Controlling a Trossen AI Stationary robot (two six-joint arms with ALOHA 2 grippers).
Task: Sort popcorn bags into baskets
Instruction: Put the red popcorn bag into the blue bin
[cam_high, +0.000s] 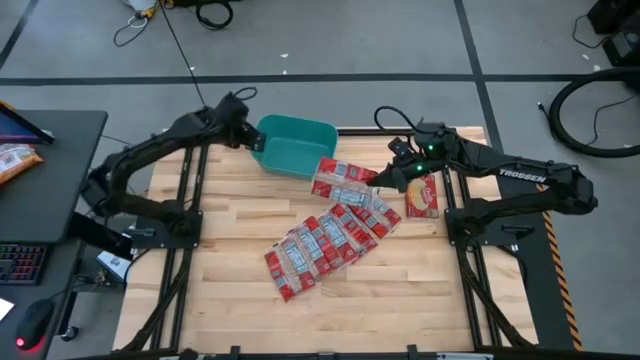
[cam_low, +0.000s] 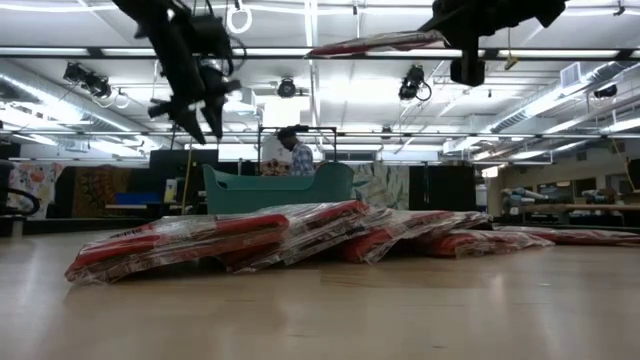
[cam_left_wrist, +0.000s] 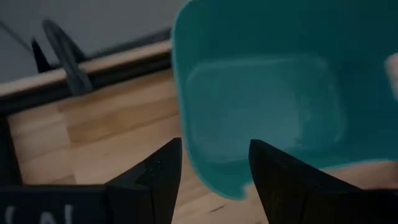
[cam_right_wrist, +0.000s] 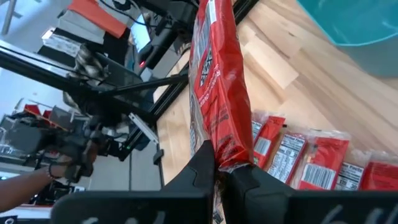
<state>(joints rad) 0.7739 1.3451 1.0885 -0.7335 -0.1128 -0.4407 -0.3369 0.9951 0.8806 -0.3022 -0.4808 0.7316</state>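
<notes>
The teal tub (cam_high: 295, 150) stands at the table's far edge, left of centre. Several red popcorn packets (cam_high: 330, 240) lie overlapping in a slanted row at mid-table, and one with a yellowish design (cam_high: 422, 197) lies flat near the right arm. My right gripper (cam_high: 388, 178) is shut on one red packet (cam_high: 340, 178), held in the air just right of the tub. My left gripper (cam_high: 250, 135) is open and hovers over the tub's left rim (cam_left_wrist: 186, 124), touching nothing. My right gripper (cam_right_wrist: 222, 163) pinches the red packet by one short end (cam_right_wrist: 225, 146) between its two fingers. The fingers come from the table's right. The packet is lifted clear and sticks out about level (cam_low: 380, 42) toward the tub.
A black side table (cam_high: 60, 130) at the left carries an orange-and-white snack bag (cam_high: 15, 160) and a keyboard. Bare wood lies at the table's near side. A person (cam_low: 297, 152) stands far off in the room behind the tub.
</notes>
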